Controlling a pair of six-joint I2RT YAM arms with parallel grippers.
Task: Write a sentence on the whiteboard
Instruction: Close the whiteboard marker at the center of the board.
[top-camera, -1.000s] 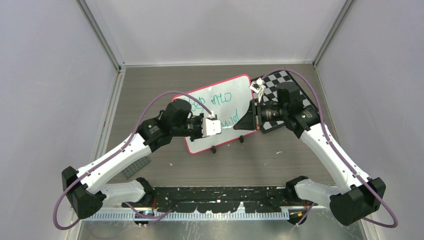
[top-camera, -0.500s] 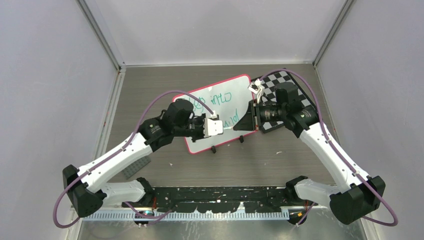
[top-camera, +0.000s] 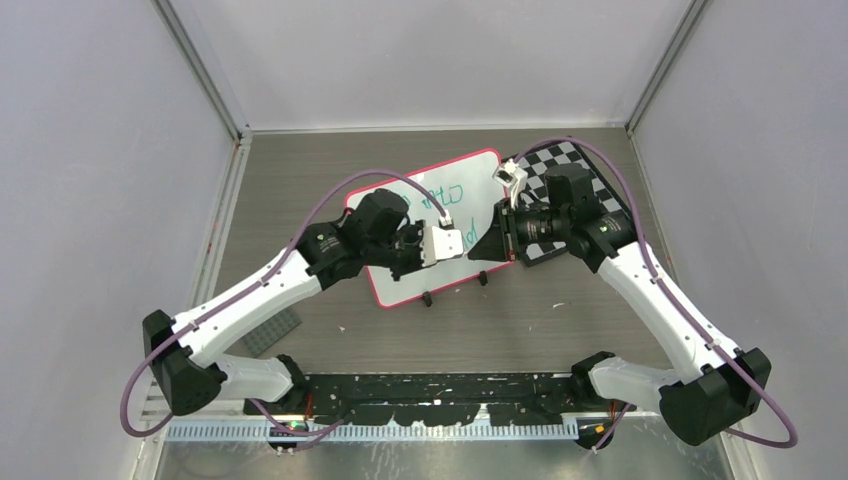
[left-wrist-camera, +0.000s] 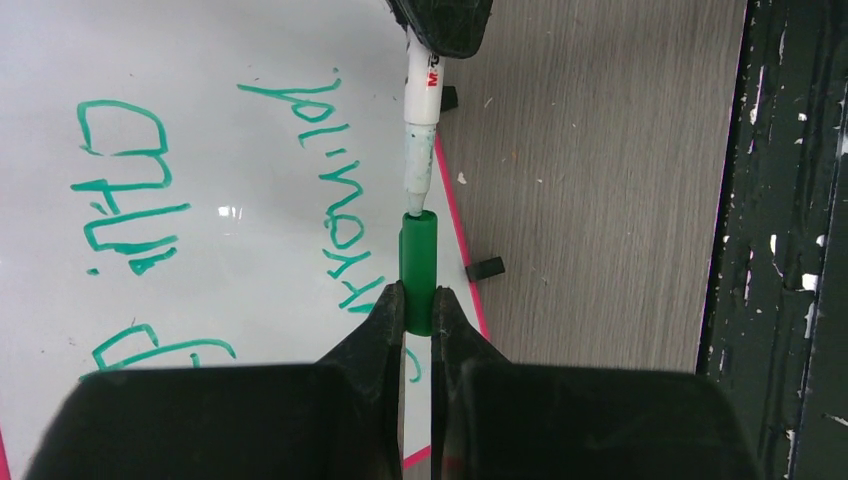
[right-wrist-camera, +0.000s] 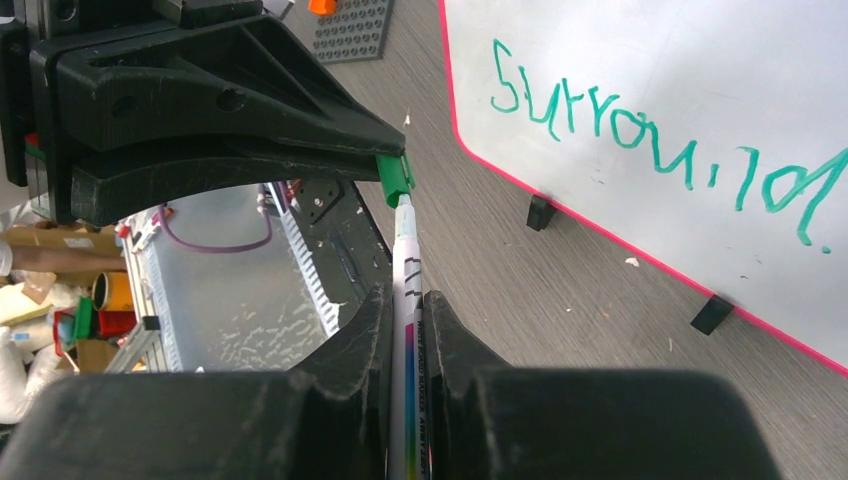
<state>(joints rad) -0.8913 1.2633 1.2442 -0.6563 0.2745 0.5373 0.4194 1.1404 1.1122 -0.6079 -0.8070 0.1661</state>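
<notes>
Recapping looks to be the step in hand, since the writing appears finished. The left gripper (left-wrist-camera: 419, 302) is clamped shut on a short green plastic marker cap (left-wrist-camera: 418, 250), pinching its closed end so the open mouth points away from the fingers. The right gripper (right-wrist-camera: 405, 305) is closed around the barrel of a slim white whiteboard marker (right-wrist-camera: 407, 255), its green-stained nib sticking out ahead. Nib and cap mouth meet end to end. Whether the nib has entered the mouth or only touches its lip I cannot tell.

Both hang above the near red-pink edge of the flat white rectangular whiteboard (top-camera: 478, 185), close to its two small black clips (left-wrist-camera: 485, 268). The whiteboard rests on the grey wood-grain worktop (top-camera: 560, 310). The green handwritten sentence (right-wrist-camera: 620, 130) runs across the whiteboard in two lines, the lower one just beside that same edge.

To do this well, hold the two axes in one straight line, as the left wrist view shows they nearly are, and push along that line only. A sideways nudge would likely smear ink on the cap's lip or bend the nib. Both grips should hold firm so neither part slides back through the fingers, and staying lifted off the whiteboard avoids smudging the sentence.
</notes>
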